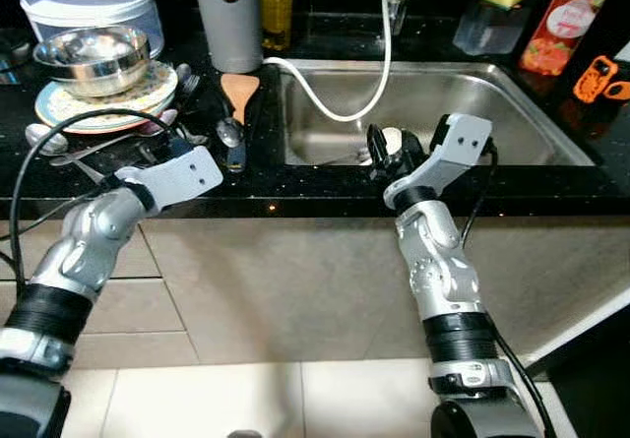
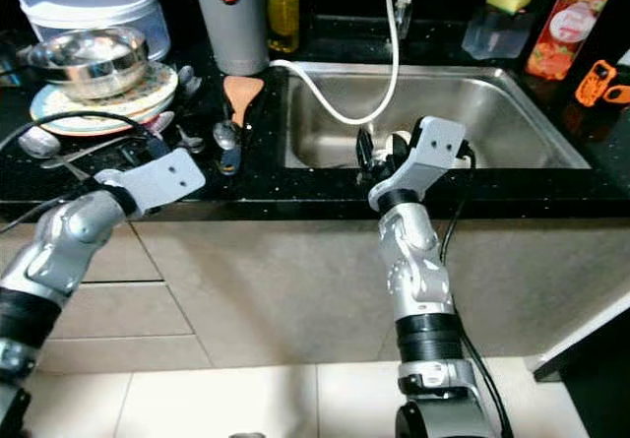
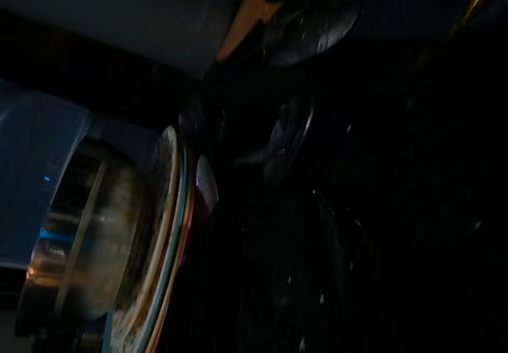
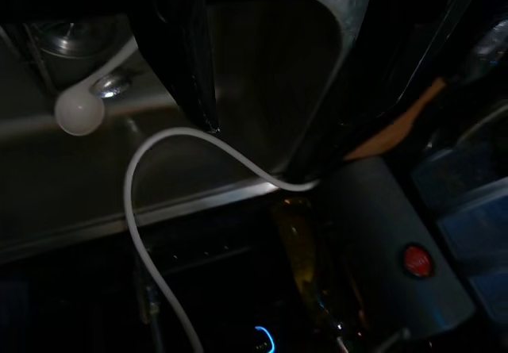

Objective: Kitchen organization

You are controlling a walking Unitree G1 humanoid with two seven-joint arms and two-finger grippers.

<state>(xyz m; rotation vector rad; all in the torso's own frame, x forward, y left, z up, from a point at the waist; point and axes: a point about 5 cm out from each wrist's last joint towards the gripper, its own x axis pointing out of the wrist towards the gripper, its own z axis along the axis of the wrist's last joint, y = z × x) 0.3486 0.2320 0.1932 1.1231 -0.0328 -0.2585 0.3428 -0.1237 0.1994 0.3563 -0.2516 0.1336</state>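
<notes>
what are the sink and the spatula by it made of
The rectangular sink basin: brushed stainless steel by the look, grey and softly reflective. The tan flat spatula left of it on the black counter: probably wood, matte and warm brown, though bamboo or plastic cannot be ruled out.

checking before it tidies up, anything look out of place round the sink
A white hose drapes from the counter into the steel sink, and loose spoons lie scattered on the counter beside the stacked plates.

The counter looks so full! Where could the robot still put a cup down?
Bare black counter runs along the front edge, between the spoons and the sink. Most of the sink floor is free too, around the white hose. Left of the sink is crowded: stacked plates, a steel bowl, a wooden spatula.
</notes>
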